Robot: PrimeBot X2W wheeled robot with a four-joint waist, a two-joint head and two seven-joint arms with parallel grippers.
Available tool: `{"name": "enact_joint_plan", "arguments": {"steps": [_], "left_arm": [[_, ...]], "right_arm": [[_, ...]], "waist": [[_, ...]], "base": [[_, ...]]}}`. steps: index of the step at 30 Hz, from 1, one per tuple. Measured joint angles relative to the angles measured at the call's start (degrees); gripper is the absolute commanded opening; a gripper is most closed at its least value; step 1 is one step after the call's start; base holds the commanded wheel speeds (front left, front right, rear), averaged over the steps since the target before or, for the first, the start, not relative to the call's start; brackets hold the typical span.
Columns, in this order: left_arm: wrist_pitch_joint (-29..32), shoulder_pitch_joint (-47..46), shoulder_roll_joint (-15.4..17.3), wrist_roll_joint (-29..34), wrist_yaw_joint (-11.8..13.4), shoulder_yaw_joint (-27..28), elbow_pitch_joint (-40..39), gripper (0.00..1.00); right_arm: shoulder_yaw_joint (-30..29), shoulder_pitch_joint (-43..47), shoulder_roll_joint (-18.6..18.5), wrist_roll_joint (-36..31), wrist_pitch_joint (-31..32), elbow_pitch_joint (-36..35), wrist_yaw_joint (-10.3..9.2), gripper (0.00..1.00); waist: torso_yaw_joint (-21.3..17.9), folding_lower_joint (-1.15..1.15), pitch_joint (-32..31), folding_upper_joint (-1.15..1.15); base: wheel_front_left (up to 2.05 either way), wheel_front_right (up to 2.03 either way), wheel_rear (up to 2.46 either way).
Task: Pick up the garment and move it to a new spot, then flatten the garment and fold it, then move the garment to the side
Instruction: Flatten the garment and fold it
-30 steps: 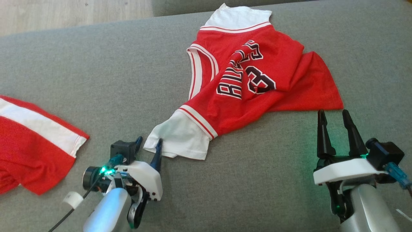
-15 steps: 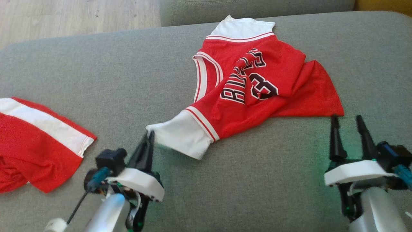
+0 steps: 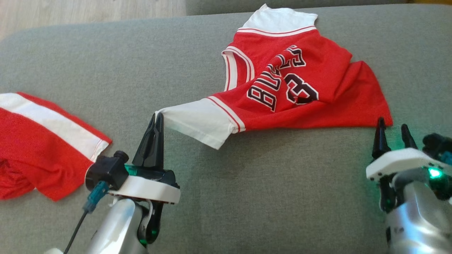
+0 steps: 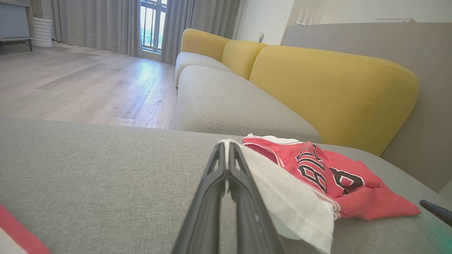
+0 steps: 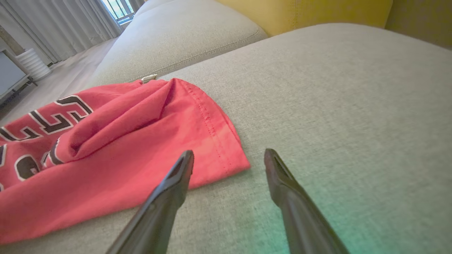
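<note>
One red short-sleeved jersey with white sleeves and black-and-white lettering (image 3: 282,91) lies crumpled on the grey fabric sofa seat (image 3: 247,197), toward the far right of the seat in the head view. Its chest is creased, so the letters and number fold into each other and can be read only in part. The far white sleeve (image 3: 279,19) lies at the seat's back edge. The near white sleeve (image 3: 197,121) is drawn out to the left and raised off the seat, with a shadow under it.

The sleeve's corner is pinched at the tips of the left gripper (image 3: 158,115), whose two dark fingers are pressed together on it. In the left wrist view a sliver of white cloth shows at their tips.

The right gripper (image 3: 392,123) has its fingers spread wide and holds nothing. In the right wrist view one finger (image 5: 176,180) overlaps the jersey's red hem corner (image 5: 219,148), possibly touching it.

A second red garment with a white band (image 3: 42,141) lies well apart at the left, cut off by the frame edge. Yellow back cushions (image 4: 328,91) and a pale wooden floor (image 4: 88,81) lie beyond.
</note>
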Motion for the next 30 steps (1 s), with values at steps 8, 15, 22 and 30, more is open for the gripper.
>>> {"name": "enact_joint_plan", "arguments": {"steps": [8, 15, 22, 30], "left_arm": [[0.0, 0.0, -0.8, 1.1, -1.0, 0.4, -0.7, 0.0], [0.0, 0.0, -1.3, 2.2, -2.0, 1.1, -0.7, 0.0], [0.0, 0.2, -1.3, 2.9, -2.1, 3.3, -0.3, 0.0], [-0.1, 0.1, -0.2, 3.6, -1.4, 8.6, -3.4, 0.0]], "right_arm": [[-4.4, -9.7, -0.1, -0.2, -0.9, 15.9, 0.0, 1.0], [-5.7, -16.0, -0.9, -2.4, -4.2, 25.8, 0.0, 0.0], [-3.9, -16.9, -0.6, -4.0, -5.2, 26.8, 0.0, 0.0], [7.8, -13.6, -0.5, -3.3, -5.4, 3.3, 0.0, 0.0]], "waist": [[1.2, 0.0, 1.3, 0.0], [1.3, 0.0, 1.3, 0.0], [-0.5, 0.0, 0.3, 0.0], [-3.4, -0.01, -3.2, 0.0]], "base": [[0.0, 0.0, 0.0], [0.0, 0.0, 0.0], [0.0, 0.0, 0.0], [0.0, 0.0, 0.0]]}}
